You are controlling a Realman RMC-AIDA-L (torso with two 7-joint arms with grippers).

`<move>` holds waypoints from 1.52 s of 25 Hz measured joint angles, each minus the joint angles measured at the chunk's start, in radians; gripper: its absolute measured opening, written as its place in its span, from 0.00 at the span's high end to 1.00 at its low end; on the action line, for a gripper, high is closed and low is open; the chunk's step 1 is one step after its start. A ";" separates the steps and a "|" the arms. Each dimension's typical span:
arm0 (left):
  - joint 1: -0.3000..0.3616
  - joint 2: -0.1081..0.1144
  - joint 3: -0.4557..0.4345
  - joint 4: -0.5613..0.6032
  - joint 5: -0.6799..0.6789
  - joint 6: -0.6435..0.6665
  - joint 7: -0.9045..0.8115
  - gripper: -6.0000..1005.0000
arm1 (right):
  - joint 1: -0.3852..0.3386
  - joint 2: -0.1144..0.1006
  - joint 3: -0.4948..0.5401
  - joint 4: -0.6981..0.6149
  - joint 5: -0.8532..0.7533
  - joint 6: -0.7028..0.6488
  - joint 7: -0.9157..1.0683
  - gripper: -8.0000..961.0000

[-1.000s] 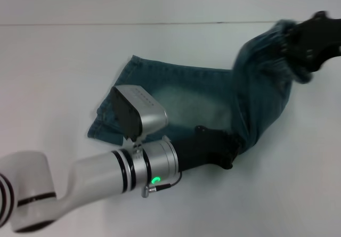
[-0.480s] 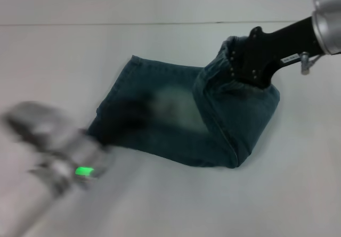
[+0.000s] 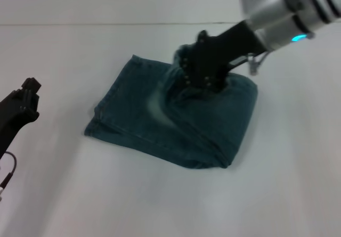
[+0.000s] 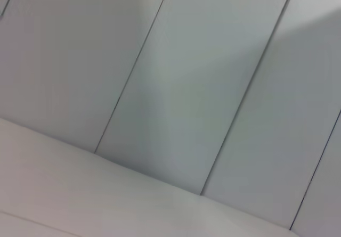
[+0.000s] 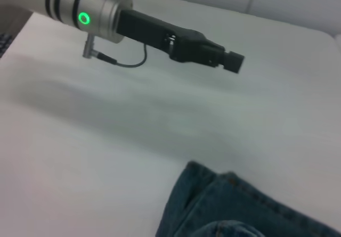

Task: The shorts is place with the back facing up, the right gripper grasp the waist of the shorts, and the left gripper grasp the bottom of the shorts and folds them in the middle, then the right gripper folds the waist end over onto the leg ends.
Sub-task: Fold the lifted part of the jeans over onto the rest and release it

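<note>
Left hand [image 3: 29, 88] idles near you, well clear of the shorts [image 3: 176, 122]; its grip can't be told.
Farther off, your right hand [image 3: 197, 77] clenches the waist, mid final fold; next carry it onto the leg ends [image 3: 109, 114], then release on the tabletop [image 3: 80, 194].

The right gripper [image 3: 200, 69] is a black open frame dotted with pale screws, behind it a black forearm, then a silver wrist with black bands, a blue-lit spot and a small metal plug with a thin cable. The left gripper [image 5: 232, 61] is slim and black with a blocky tip; behind it come a silver cylinder with a green light ring, black bands and a looping grey cable.
</note>
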 joint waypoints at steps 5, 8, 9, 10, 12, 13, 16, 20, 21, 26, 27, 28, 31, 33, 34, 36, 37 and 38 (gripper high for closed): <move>0.024 -0.001 0.014 0.005 0.004 0.009 -0.001 0.94 | 0.084 0.024 -0.081 0.097 -0.064 0.097 -0.023 0.90; 0.027 -0.002 0.017 0.005 0.005 0.009 -0.001 0.94 | 0.093 0.031 -0.166 0.110 -0.065 0.152 -0.032 0.89; 0.029 -0.003 0.018 0.005 0.005 0.009 -0.001 0.94 | 0.098 0.032 -0.196 0.116 -0.061 0.162 -0.034 0.89; 0.035 -0.003 0.018 0.002 0.005 -0.003 -0.001 0.94 | 0.106 0.033 -0.235 0.126 -0.050 0.168 -0.040 0.89; 0.035 -0.003 0.020 -0.001 0.005 -0.008 0.000 0.94 | 0.108 0.034 -0.245 0.126 -0.045 0.168 -0.044 0.88; 0.035 -0.003 0.021 -0.003 0.005 -0.011 0.001 0.94 | 0.109 0.034 -0.254 0.124 -0.039 0.166 -0.047 0.88; 0.036 -0.004 0.023 -0.005 0.005 -0.014 0.009 0.94 | 0.108 0.032 -0.258 0.117 -0.016 0.162 -0.058 0.78; 0.035 -0.004 0.024 -0.007 0.005 -0.015 0.012 0.93 | 0.080 0.027 -0.249 0.066 0.039 0.125 -0.092 0.55; 0.034 -0.004 0.024 -0.008 0.005 -0.015 0.012 0.93 | 0.070 0.025 -0.247 0.050 0.058 0.113 -0.102 0.47; 0.025 -0.005 0.032 -0.014 0.005 -0.015 0.012 0.93 | 0.045 0.021 -0.232 0.029 0.112 0.081 -0.142 0.21; 0.023 -0.005 0.036 -0.015 0.005 -0.015 0.012 0.93 | 0.046 0.021 -0.232 0.033 0.110 0.074 -0.141 0.17; 0.020 -0.004 0.040 -0.015 0.005 -0.015 0.012 0.93 | 0.048 0.021 -0.232 0.035 0.103 0.069 -0.135 0.15; 0.017 -0.005 0.048 -0.016 0.005 -0.015 0.012 0.93 | 0.051 0.023 -0.241 0.034 0.074 0.062 -0.110 0.09; 0.017 -0.004 0.050 -0.016 0.005 -0.015 0.012 0.93 | 0.051 0.024 -0.250 0.030 0.054 0.057 -0.096 0.05; 0.017 -0.004 0.052 -0.016 0.005 -0.015 0.012 0.93 | 0.051 0.024 -0.254 0.029 0.044 0.057 -0.092 0.05; 0.017 -0.004 0.054 -0.017 0.005 -0.015 0.012 0.94 | 0.051 0.027 -0.266 0.029 0.021 0.058 -0.087 0.05; 0.017 -0.004 0.059 -0.024 0.005 -0.015 0.011 0.94 | 0.051 0.028 -0.275 0.029 0.008 0.061 -0.081 0.05; 0.017 -0.004 0.059 -0.026 0.005 -0.015 0.011 0.94 | 0.051 0.030 -0.288 0.028 -0.003 0.066 -0.074 0.05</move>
